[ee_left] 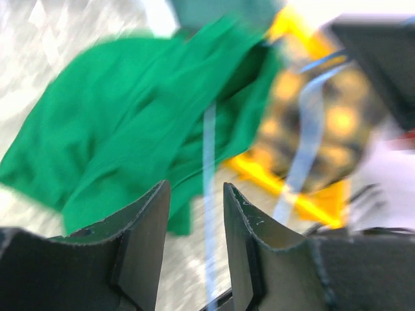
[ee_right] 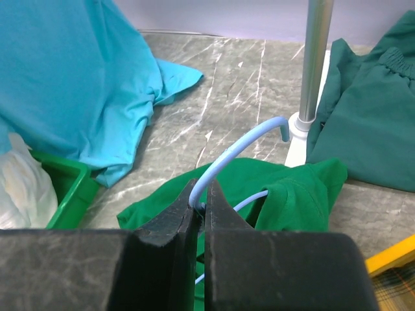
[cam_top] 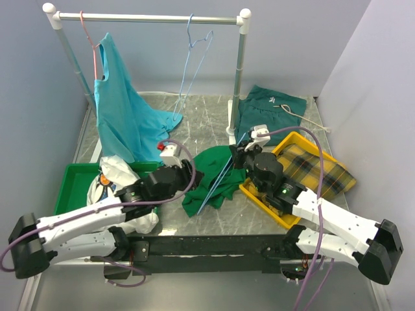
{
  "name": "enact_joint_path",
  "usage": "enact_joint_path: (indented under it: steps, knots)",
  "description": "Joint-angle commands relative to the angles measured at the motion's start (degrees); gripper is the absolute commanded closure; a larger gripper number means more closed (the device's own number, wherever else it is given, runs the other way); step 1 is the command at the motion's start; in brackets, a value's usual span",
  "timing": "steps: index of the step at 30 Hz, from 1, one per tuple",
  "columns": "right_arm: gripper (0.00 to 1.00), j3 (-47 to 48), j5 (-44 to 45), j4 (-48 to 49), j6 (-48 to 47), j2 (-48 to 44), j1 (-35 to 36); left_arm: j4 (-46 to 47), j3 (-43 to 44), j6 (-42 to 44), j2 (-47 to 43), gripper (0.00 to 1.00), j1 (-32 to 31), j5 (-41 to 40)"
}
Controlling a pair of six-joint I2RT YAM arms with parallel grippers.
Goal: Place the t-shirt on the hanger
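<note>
While the right pincer (ee_right: 201, 206) is clenched on one light-blue hanger (ee_right: 241, 144) over the one green t-shirt (cam_top: 209, 184) on the bench (cam_top: 207, 120), the left pincer (ee_left: 196, 220) stands released; two other hangers (cam_top: 190, 40) hang on the rail (cam_top: 149, 18).

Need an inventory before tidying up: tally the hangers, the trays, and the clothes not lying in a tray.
Hangers: 3 (pink hanger, spare blue hanger, blue hanger in the right pincer)
Trays: 2 (green tray, yellow tray)
Clothes outside trays: 3 (turquoise shirt, green t-shirt, dark teal garment)
Total: 8
</note>
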Motion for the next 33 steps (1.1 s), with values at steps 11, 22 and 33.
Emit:
enact_joint_path:
  steps: [11, 22, 33]
  knots:
    - [1.0, -1.0, 3.9, 3.8, 0.6, -3.0, 0.6, -4.7, 7.7, -3.0, 22.2, 0.4, 0.5, 4.0]
    - [1.0, -1.3, 4.3, 4.2, 1.2, -3.7, 0.6, -1.9, 8.8, -4.1, 28.7, 0.45, 0.6, -1.4]
    - [1.0, -0.5, 13.7, 4.1, 2.8, -3.1, 0.6, 4.5, 3.1, -2.9, 20.9, 0.99, 2.4, -0.7]
